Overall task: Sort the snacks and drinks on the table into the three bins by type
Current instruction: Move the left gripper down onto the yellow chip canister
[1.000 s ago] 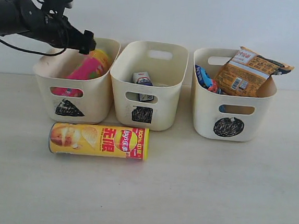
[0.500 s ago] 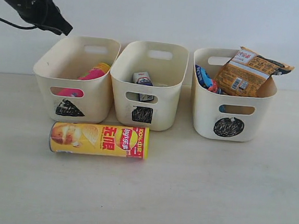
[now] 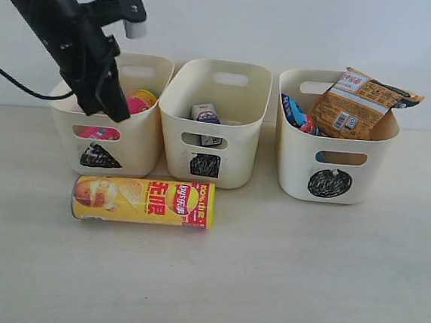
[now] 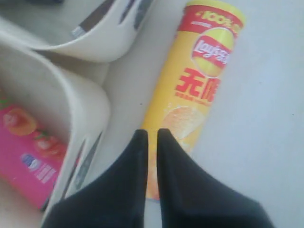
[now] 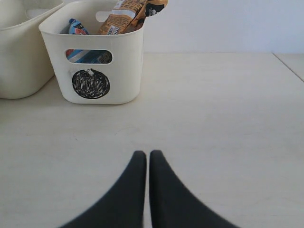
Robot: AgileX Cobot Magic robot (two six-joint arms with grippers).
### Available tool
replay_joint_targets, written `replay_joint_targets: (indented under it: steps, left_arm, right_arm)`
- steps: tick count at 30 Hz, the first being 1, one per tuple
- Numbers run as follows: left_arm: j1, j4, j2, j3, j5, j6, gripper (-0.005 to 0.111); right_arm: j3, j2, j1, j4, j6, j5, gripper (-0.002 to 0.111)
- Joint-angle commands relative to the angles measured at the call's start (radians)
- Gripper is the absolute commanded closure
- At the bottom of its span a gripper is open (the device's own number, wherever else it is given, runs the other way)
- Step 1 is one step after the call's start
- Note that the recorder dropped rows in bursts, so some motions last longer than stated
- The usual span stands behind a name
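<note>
— What's left out there?
— On the table, the three bins hold everything but the yellow chip tube, which lies on its side just in front of the triangle bin.
— And your grippers?
— My left gripper hangs over the tube beside that bin, jaws pressed together, empty. My right gripper is closed too. Descending like that, I reckon I'd knock the tube rolling or clip the bin wall.

Background: a plain, pale grey-white wall spans the full width of the exterior view, evenly lit, with a faint soft shading towards its straight, horizontal lower edge. The same wall appears in the right wrist view, equally uniform in tone.
</note>
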Motion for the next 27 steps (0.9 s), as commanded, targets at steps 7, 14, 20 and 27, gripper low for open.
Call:
replay_joint_targets:
  steps: [7,14,20,27]
  left_arm:
    - [-0.086,0.022,-0.008,0.116,0.01,0.068,0.103]
    - [-0.086,0.004,-0.008,0.176,0.01,0.124,0.071]
    - [-0.086,-0.027,-0.008,0.249,-0.066,0.162,0.014]
    - [-0.086,-0.026,-0.008,0.314,-0.195,0.23,0.009]
  right_arm:
    - [0.004,-0.005,-0.003,-0.001,-0.002,-0.008,0.108]
    - [0.004,-0.005,-0.003,-0.001,-0.002,-0.008,0.108]
    - [0.004,-0.005,-0.003,-0.001,-0.002,-0.008,0.108]
    - [0.004,-0.005,-0.003,-0.001,-0.002,-0.005,0.108]
